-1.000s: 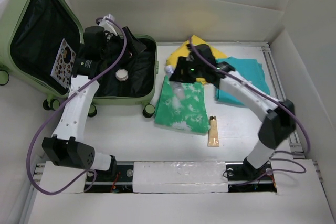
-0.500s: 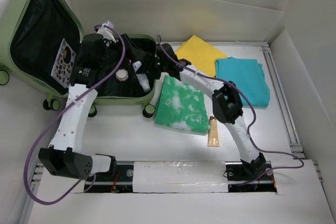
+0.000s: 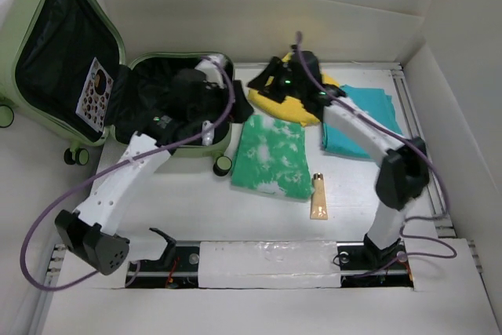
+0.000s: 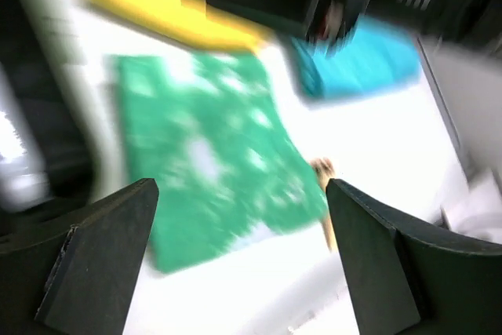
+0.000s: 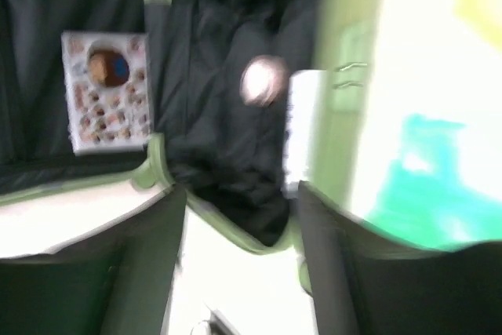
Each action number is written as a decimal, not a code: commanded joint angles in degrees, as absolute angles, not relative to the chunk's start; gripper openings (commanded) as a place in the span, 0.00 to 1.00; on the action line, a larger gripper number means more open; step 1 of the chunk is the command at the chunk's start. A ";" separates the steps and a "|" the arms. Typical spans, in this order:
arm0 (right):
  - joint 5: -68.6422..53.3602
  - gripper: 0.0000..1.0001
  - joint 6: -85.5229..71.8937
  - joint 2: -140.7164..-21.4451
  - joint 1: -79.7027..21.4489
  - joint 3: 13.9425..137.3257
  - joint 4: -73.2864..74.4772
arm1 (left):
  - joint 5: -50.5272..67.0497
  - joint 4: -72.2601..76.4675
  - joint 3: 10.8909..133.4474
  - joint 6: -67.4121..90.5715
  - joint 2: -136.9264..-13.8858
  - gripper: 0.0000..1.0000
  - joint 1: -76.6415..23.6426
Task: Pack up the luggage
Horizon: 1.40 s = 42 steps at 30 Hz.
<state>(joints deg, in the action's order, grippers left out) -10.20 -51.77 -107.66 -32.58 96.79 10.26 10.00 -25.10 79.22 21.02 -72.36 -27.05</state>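
The luggage [image 3: 47,5] lies open at the left, pale green with black lining, its lid propped up. My left gripper [image 3: 213,100] hovers over the right side of its base, open and empty; its fingers [image 4: 94,264] frame the green tie-dye cloth [image 4: 212,147]. My right gripper [image 3: 263,84] hangs open and empty above the left edge of the yellow cloth [image 3: 302,106]. Its blurred wrist view looks into the luggage [image 5: 333,52], where a white bottle [image 5: 302,127] and a small round jar [image 5: 263,81] lie on the lining.
A patterned card [image 3: 96,96] sits in the lid. The green tie-dye cloth [image 3: 271,154], a teal cloth [image 3: 369,119] and an orange tube [image 3: 319,198] lie on the table right of the luggage. White walls enclose the table.
My right gripper has let the white bottle go inside the luggage and pulled back right over the yellow cloth. My left arm shifted slightly at the base's right side.
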 commanded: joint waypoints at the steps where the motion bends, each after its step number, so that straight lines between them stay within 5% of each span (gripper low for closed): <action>1: -1.79 0.54 -48.52 -92.85 -24.98 80.41 9.57 | 3.25 -23.39 78.32 17.92 -74.52 0.87 -37.86; 5: 4.99 0.24 -44.92 -76.41 -13.99 68.59 20.28 | 2.56 -20.39 76.63 19.95 -79.18 0.87 -46.21; 7: 8.07 0.19 -42.20 -68.14 -8.91 66.89 26.87 | -0.77 -21.43 80.91 18.73 -85.82 0.87 -52.69; 14: 4.76 0.21 -38.67 -56.87 -2.03 67.68 36.20 | 3.15 -25.40 95.08 16.18 -106.92 0.85 -62.57; 18: 2.12 0.30 -37.88 -55.38 -2.02 68.47 38.84 | 5.36 -30.05 103.96 16.17 -115.47 0.81 -63.28; 42: -4.39 0.37 -36.30 -47.37 -6.50 63.63 40.52 | 8.96 -25.05 103.97 22.68 -129.89 0.60 -63.81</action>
